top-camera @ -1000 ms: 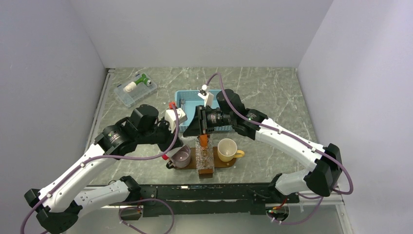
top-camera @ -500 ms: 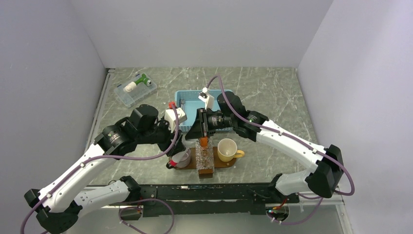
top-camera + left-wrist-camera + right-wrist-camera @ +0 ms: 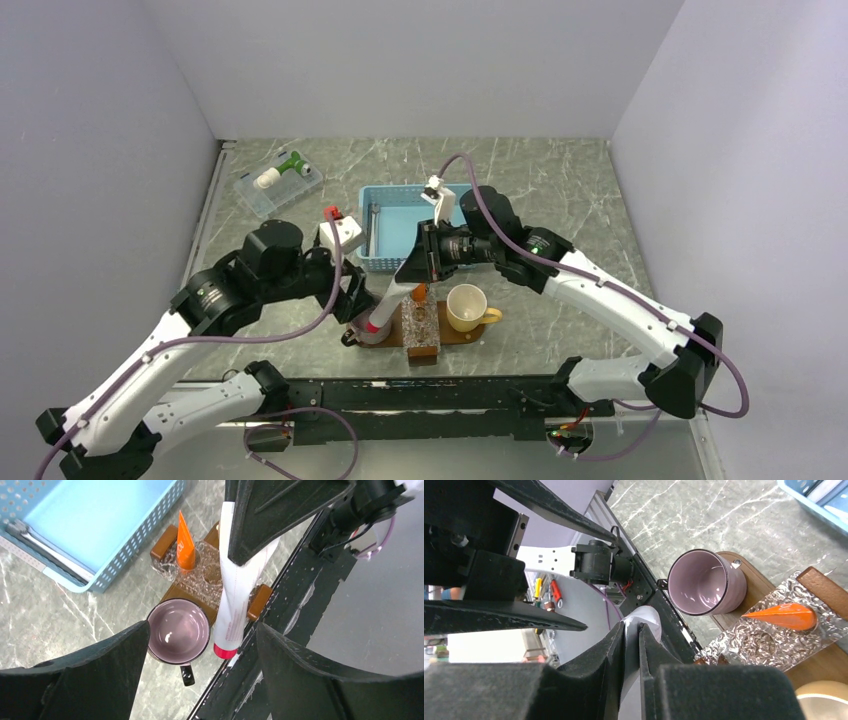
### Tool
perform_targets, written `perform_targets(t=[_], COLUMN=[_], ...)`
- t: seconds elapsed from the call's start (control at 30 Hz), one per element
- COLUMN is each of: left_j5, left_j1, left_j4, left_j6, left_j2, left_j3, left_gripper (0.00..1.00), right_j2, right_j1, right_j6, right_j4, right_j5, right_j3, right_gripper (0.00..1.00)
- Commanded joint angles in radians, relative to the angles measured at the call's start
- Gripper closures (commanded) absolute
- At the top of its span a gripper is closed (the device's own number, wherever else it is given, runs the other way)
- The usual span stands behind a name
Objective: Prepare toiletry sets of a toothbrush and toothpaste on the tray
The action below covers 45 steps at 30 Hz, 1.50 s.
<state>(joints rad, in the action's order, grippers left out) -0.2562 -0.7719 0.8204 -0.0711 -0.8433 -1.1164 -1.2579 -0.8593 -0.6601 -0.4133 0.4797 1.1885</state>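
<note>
Your right jaws are clamped on a white tube (image 3: 235, 595), red cap hanging down. Your left jaws stand wide apart above a mug (image 3: 177, 630); just beyond them, the toothpaste (image 3: 185, 542) stands in the holder (image 3: 210, 580) on the tray (image 3: 259, 602).

Purple mug (image 3: 178, 631) beside yellow mug (image 3: 468, 306), blue basket (image 3: 400, 215) behind, clear box (image 3: 250, 195) far left
</note>
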Motion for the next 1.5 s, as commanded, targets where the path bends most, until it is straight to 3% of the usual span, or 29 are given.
perform_targets(t=[0.0, 0.2, 0.47, 0.7, 0.8, 1.13, 1.23, 1.4, 1.47], left_j5=[-0.038, -0.257, -0.405, -0.525, -0.558, -0.563, -0.552, -0.542, -0.543], left_j1=[0.000, 0.000, 0.000, -0.001, 0.000, -0.001, 0.000, 0.000, 0.000], left_j4=[-0.098, -0.190, -0.348, -0.475, -0.505, -0.492, -0.478, -0.463, -0.462], left_j6=[-0.049, -0.101, -0.186, -0.264, -0.278, -0.279, -0.277, -0.279, -0.279], left_j2=[0.057, 0.081, 0.109, 0.095, 0.091, 0.099, 0.101, 0.115, 0.126], left_j3=[0.013, 0.069, 0.141, 0.194, 0.206, 0.199, 0.196, 0.198, 0.204], left_gripper=[0.15, 0.11, 0.06, 0.12, 0.27, 1.00, 0.94, 0.46, 0.33], right_j2=[0.056, 0.068, 0.092, 0.102, 0.105, 0.116, 0.118, 0.126, 0.128], right_j1=[-0.001, -0.004, -0.007, -0.036, -0.042, -0.052, -0.053, -0.054, -0.054], right_j6=[0.061, 0.096, 0.077, 0.079, 0.082, 0.093, 0.095, 0.116, 0.125], right_j4=[-0.007, 0.032, 0.166, 0.212, 0.214, 0.201, 0.196, 0.161, 0.149], right_j5=[-0.018, 0.114, 0.316, 0.329, 0.322, 0.298, 0.294, 0.276, 0.267], right_j3=[0.058, 0.066, 0.027, 0.013, 0.011, 0.011, 0.014, 0.030, 0.034], right_gripper=[1.00, 1.00, 1.00, 1.00, 1.00, 1.00, 1.00, 1.00, 1.00])
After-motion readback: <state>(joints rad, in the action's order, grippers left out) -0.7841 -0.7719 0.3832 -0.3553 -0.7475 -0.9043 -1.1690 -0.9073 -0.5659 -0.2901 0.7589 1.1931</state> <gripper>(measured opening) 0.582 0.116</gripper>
